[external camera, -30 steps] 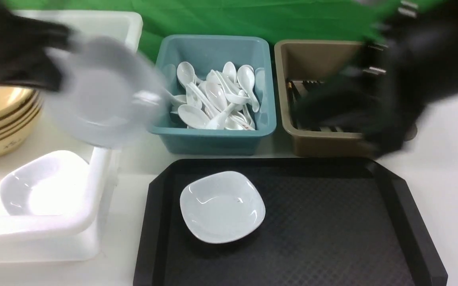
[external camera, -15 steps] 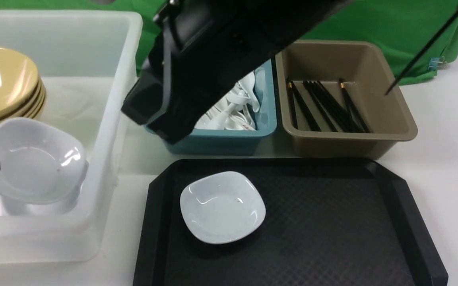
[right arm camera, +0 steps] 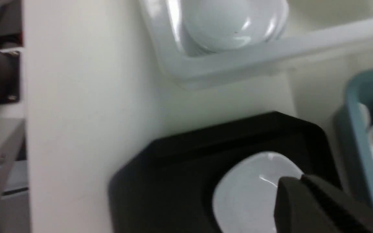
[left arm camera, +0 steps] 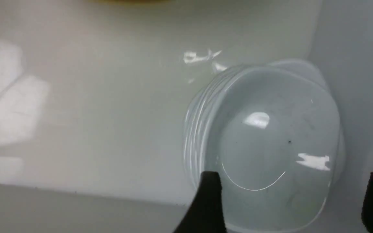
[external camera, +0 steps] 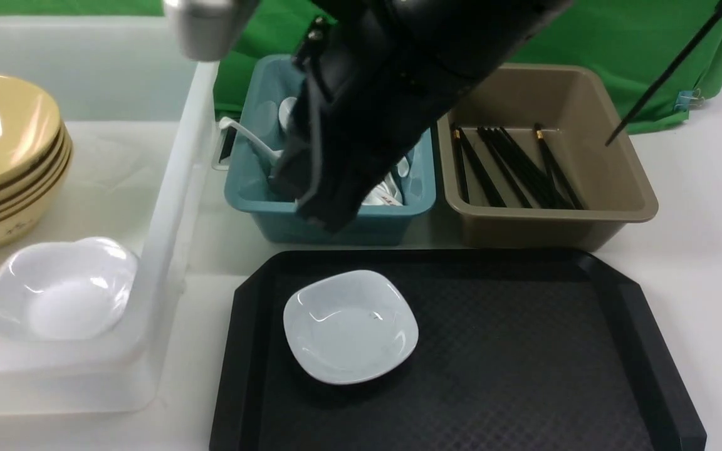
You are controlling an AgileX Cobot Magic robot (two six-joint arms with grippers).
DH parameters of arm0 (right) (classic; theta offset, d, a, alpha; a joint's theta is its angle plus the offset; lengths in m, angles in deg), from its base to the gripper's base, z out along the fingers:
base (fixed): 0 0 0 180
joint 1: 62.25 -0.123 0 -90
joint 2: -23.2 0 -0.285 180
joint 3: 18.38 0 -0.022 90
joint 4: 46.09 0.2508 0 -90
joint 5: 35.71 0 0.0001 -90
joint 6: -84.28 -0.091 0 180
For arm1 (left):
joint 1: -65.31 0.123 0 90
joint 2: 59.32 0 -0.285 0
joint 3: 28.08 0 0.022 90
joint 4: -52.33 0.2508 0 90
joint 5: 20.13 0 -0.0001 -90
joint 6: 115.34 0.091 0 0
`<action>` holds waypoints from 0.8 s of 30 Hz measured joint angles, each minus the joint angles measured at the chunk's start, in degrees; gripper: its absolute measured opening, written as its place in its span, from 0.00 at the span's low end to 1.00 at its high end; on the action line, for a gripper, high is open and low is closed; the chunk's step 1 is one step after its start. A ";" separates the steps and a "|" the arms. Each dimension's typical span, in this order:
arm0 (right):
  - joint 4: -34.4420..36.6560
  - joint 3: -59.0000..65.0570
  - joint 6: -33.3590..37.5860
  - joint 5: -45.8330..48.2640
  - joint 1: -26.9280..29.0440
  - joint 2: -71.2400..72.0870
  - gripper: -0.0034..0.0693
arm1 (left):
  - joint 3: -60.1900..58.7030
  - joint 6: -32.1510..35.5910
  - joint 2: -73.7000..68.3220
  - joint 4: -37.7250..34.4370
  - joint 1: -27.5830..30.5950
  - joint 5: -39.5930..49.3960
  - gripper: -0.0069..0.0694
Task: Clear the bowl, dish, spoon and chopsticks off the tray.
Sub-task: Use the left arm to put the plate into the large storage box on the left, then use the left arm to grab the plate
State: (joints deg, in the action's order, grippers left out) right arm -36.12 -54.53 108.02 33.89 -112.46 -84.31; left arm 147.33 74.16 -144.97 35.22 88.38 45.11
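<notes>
One white dish (external camera: pixel 350 326) is seen on the tray (external camera: pixel 524 363), in its left half, with its mouth up. Being squarish, it shows no clear long axis. The tray is laid on the counter (external camera: pixel 699 207) with its long axis running left to right.

The right fingers (right arm camera: pixel 303 200) are pressed together with nothing between them. They are held above the near wall of the blue bin (external camera: pixel 254 188) and aimed down toward the dish. The spoons (external camera: pixel 392 188) in that bin are mostly hidden by the arm and cannot be counted.

The left fingers (left arm camera: pixel 209 194) are spread wide and empty over a stack of white dishes (left arm camera: pixel 264 142) in the near corner of the white bin (external camera: pixel 167 207). Several rims are visible, but the exact number cannot be told. Behind it, yellow bowls (external camera: pixel 4 131) are stacked mouth up, with about four rims countable.

The chopsticks (external camera: pixel 511 169) are laid in the brown bin (external camera: pixel 624 188), gold-banded ends toward the far wall.
</notes>
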 joint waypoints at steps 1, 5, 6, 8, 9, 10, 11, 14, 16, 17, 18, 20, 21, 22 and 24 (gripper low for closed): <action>-2.79 0.00 -1.11 0.01 0.07 0.65 0.06 | 1.02 -0.15 1.00 0.00 -0.69 0.07 0.82; -8.36 2.39 -4.67 -0.06 3.09 6.46 0.06 | 2.94 0.26 3.80 -2.99 -14.81 0.04 0.50; -8.62 3.86 -5.29 -0.11 4.37 8.10 0.06 | 2.94 0.26 3.27 -3.22 -19.83 -0.16 0.35; -8.85 5.76 -6.11 -0.11 6.15 10.20 0.06 | 2.94 -0.32 1.97 -3.14 -26.06 -0.66 0.23; -8.99 9.61 -6.95 -0.11 8.69 13.03 0.06 | 2.96 -1.32 -0.70 -2.67 -33.72 -2.30 0.15; -9.06 10.74 -7.18 -0.11 9.00 13.41 0.06 | 2.96 -1.32 -0.71 -2.58 -33.72 -2.31 0.14; -9.11 13.06 -7.58 -0.06 10.54 15.16 0.06 | 3.10 -2.03 -3.39 -1.57 -38.60 -3.95 0.11; -9.40 22.86 -9.40 0.02 14.21 20.32 0.06 | 5.71 -3.43 -12.44 1.23 -46.72 -6.43 0.10; -9.40 27.44 -9.85 -0.20 15.40 22.94 0.06 | 7.61 -3.57 -16.59 2.30 -48.36 -6.75 0.11; -9.33 31.98 -10.34 -1.08 16.05 25.83 0.06 | 10.34 -3.74 -22.22 3.84 -49.34 -6.81 0.16; -9.17 34.40 -10.57 -2.00 16.18 27.60 0.06 | 12.10 -3.74 -24.81 4.85 -49.40 -6.81 0.20; -8.57 36.27 -10.61 -2.88 16.26 29.48 0.06 | 13.74 -3.79 -27.64 5.99 -49.40 -6.75 0.25; -8.32 37.16 -10.63 -3.27 16.26 30.18 0.06 | 14.96 -3.79 -29.73 7.26 -49.40 -6.50 0.31; -7.82 37.78 -10.70 -3.60 16.26 31.22 0.06 | 15.59 -3.79 -30.86 8.46 -49.40 -6.38 0.34; -7.09 38.43 -10.69 -4.20 16.26 32.76 0.06 | 17.20 -3.86 -33.82 11.60 -49.34 -6.22 0.47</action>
State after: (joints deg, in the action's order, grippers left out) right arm -43.22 -16.10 97.33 29.69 -96.20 -51.54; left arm 164.53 70.30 -178.79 46.82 39.04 38.89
